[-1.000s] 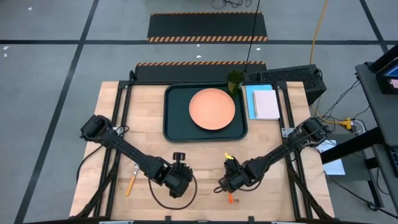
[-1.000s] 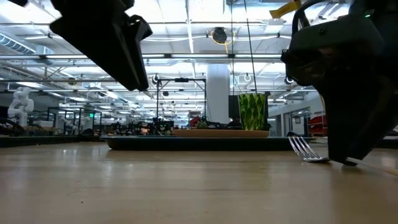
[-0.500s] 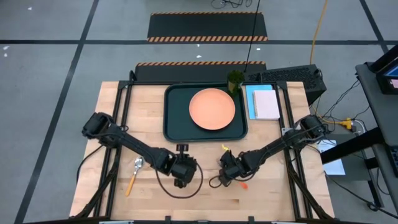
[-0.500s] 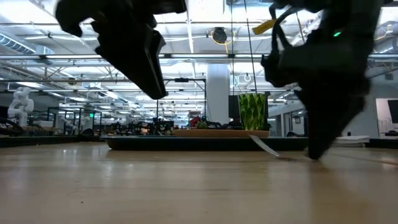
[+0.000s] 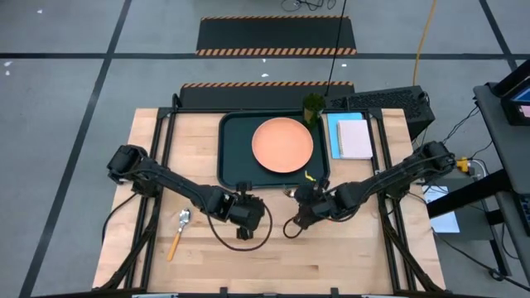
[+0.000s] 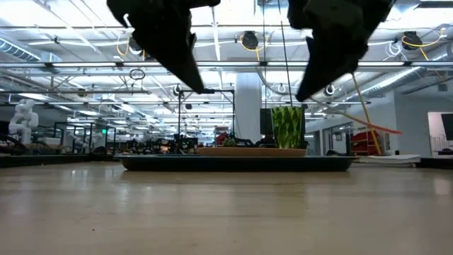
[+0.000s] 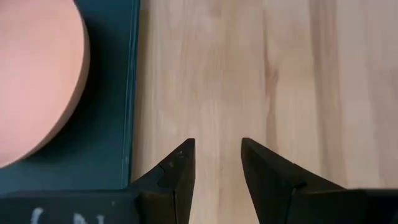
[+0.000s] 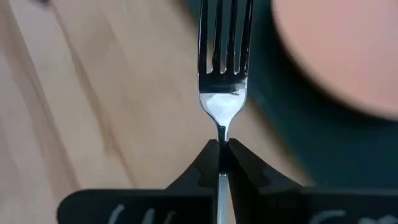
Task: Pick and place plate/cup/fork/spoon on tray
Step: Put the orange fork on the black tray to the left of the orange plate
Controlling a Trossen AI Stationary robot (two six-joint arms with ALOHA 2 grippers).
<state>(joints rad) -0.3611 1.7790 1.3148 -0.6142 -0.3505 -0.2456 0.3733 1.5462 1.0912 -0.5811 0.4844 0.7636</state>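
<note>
The plate (image 5: 282, 145) is seen on the tray (image 5: 233, 170), the cup (image 5: 313, 106) at its far corner, the spoon (image 5: 179, 231) left on the table (image 5: 348, 257), both grippers poised near the tray's front edge.

One tray (image 5: 233, 157), one plate (image 5: 282, 145), one cup (image 5: 313, 106), one fork (image 8: 224, 59), one spoon (image 5: 179, 231), one notepad (image 5: 354, 137), one keyboard (image 5: 381, 100), two arms, two end effectors: left (image 7: 216, 163), right (image 8: 222, 149), all but the keyboard on one tabletop (image 5: 273, 257)
</note>
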